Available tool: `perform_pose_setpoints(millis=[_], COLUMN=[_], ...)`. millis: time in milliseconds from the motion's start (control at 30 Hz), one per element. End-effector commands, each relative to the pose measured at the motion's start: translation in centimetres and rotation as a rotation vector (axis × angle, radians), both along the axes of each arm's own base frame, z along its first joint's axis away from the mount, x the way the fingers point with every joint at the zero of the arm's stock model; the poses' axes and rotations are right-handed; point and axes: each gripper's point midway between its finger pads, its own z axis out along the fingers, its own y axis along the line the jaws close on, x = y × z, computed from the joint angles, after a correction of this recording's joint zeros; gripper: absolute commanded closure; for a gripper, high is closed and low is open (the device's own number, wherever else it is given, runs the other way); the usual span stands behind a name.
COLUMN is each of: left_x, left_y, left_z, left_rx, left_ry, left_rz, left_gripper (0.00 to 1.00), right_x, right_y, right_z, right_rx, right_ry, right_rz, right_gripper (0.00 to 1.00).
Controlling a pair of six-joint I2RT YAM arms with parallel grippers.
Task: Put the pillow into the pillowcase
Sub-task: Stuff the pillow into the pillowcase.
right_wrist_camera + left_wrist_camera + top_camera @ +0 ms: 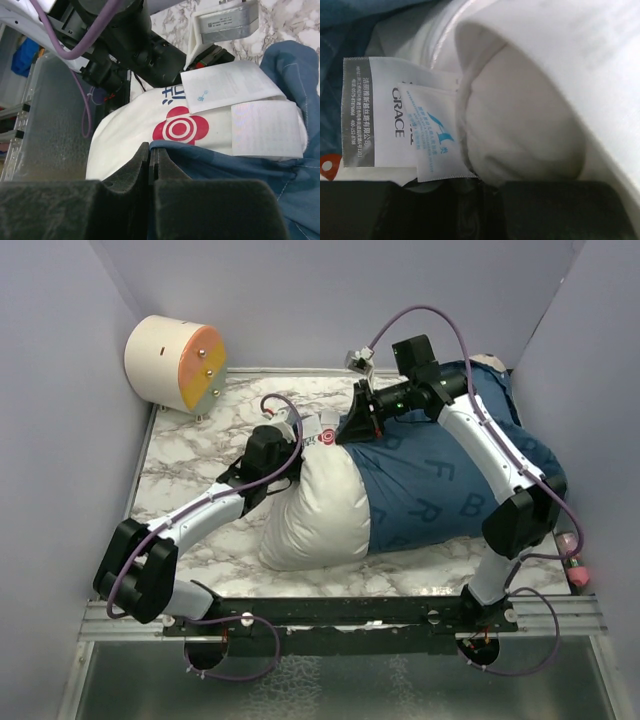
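White pillow (310,510) lies half inside the blue pillowcase (450,490); right tool (151,167) pinches the pillowcase hem, left tool (292,445) nips the pillow.

The surface (190,465) is white marble with grey veins; the white pillow (310,510) lies on its middle, one end pushed into the blue pillowcase (450,490), which spreads toward the right side; a cream cylinder (172,362) with an orange face rests at the far left corner.

Right end effector (151,165) clamped shut; left end effector (285,440) nearly closed, arms converging
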Motion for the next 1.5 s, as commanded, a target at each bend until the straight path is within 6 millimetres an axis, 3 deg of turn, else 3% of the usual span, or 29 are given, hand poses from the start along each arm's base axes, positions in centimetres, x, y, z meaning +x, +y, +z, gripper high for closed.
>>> perform_pose_setpoints(millis=[0,133,200,267,367,467,633,700,800,900,1033,1100,1200,1300,1400,1467], left_x=[-1.1,-1.7,-2.4,-3.5,-5.5,-7.6,-12.3,-13.3,-13.3,-12.7,-11.3,-9.4,-4.8,-0.7,1.2,1.7], left_y=[-2.0,2.7,5.3,7.6,10.5,11.3,7.1,5.4,3.2,0.6,-3.5,-4.5,-3.9,-4.9,-9.8,-12.3], left_z=[0.1,-1.3,-0.7,0.4,2.9,6.9,14.6,15.8,15.9,13.9,8.6,4.9,-0.3,-0.5,1.4,0.0], left_rx=[0.036,0.182,0.243,0.3,0.346,0.287,-0.048,-0.145,-0.204,-0.184,-0.041,0.05,0.221,0.127,-0.051,-0.113], left_ry=[-0.061,-0.077,-0.103,-0.132,-0.18,-0.266,-0.477,-0.475,-0.436,-0.378,-0.311,-0.264,-0.244,-0.316,-0.347,-0.296], left_rz=[-0.052,0.068,0.126,0.162,0.202,0.182,-0.074,-0.163,-0.254,-0.303,-0.318,-0.29,-0.139,0.015,-0.037,-0.08], left_gripper=[0.74,0.39,0.27,0.2,0.19,0.19,0.2,0.21,0.28,0.43,0.47,0.54,0.82,0.98,1.0,1.0], right_x=[-4.5,0.2,1.0,0.6,-0.2,-0.5,-1.3,-1.4,-1.7,-1.9,-1.8,-1.6,-2.0,-3.4,-4.8,-4.8], right_y=[0.3,-4.1,-5.5,-5.9,-5.8,-5.7,-5.7,-5.7,-5.6,-5.4,-4.9,-4.5,-3.7,-2.0,-0.4,-0.7], right_z=[3.7,-1.9,-3.4,-4.3,-4.3,-3.8,-3.1,-3.0,-2.5,-1.7,0.2,2.0,4.6,6.5,6.7,6.1], right_rx=[0.175,0.023,-0.003,-0.005,0.023,0.039,0.063,0.066,0.081,0.104,0.141,0.172,0.221,0.256,0.26,0.257], right_ry=[-0.065,-0.095,-0.107,-0.093,-0.076,-0.08,-0.075,-0.076,-0.068,-0.052,-0.033,-0.028,-0.018,-0.02,0.003,0.031], right_rz=[0.15,-0.115,-0.159,-0.156,-0.118,-0.108,-0.09,-0.09,-0.074,-0.05,-0.01,0.021,0.088,0.173,0.224,0.218], right_gripper=[0.99,0.99,0.99,0.99,0.99,0.99,0.99,0.99,0.99,0.99,0.99,0.99,0.99,0.99,0.99,0.99])
